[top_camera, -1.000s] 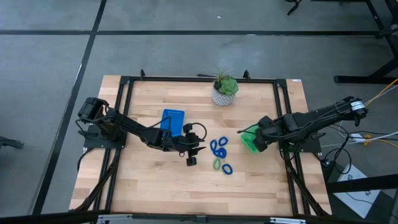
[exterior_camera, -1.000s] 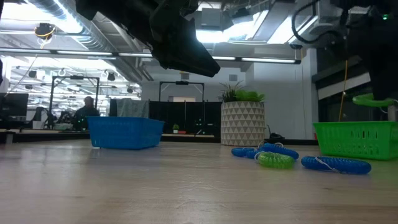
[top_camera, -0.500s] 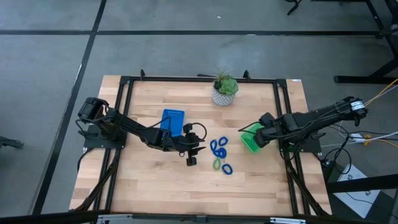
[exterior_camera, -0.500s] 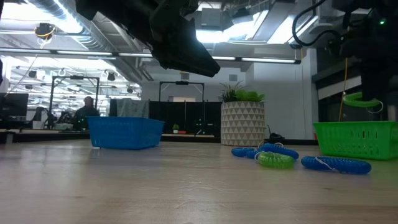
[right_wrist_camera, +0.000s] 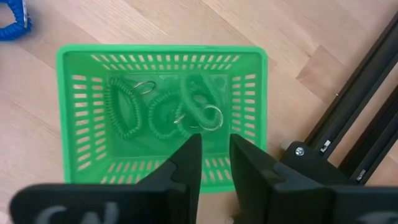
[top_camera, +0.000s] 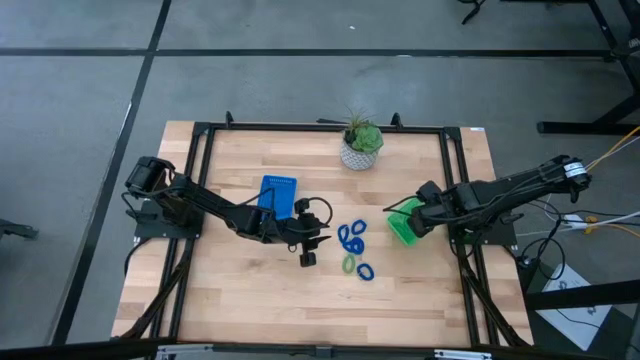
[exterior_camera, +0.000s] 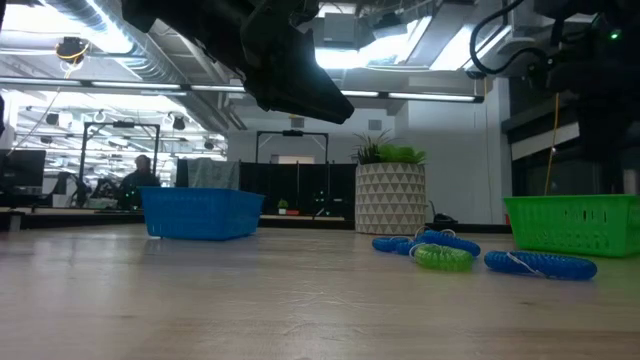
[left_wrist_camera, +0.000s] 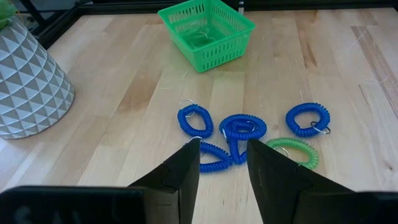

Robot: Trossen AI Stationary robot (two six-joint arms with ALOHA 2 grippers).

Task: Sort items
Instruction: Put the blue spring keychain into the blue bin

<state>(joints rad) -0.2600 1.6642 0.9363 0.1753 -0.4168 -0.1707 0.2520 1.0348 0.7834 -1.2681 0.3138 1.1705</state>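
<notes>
Several blue rings [left_wrist_camera: 194,119] and a light green ring [left_wrist_camera: 292,152] lie flat in a loose cluster on the wooden table, right of centre. My left gripper [left_wrist_camera: 224,155] hangs open well above the table on the cluster's left side [top_camera: 308,250], touching nothing. Over the green tray [right_wrist_camera: 161,51] at the right, my right gripper [right_wrist_camera: 214,152] points down, open and holding nothing. Three light green rings [right_wrist_camera: 165,115] lie on that tray's floor. The blue tray [top_camera: 278,193] stands on the table behind my left arm.
A potted plant in a white patterned pot [top_camera: 361,145] stands at the far middle of the table. A black frame [top_camera: 455,190] runs along the table's edges, close beside the green tray. Bare wood lies in front of the ring cluster [top_camera: 350,310].
A light green ring that hung below my right gripper over the green tray has dropped out of the low view into the tray. My right gripper has tipped slightly while staying over the tray.
</notes>
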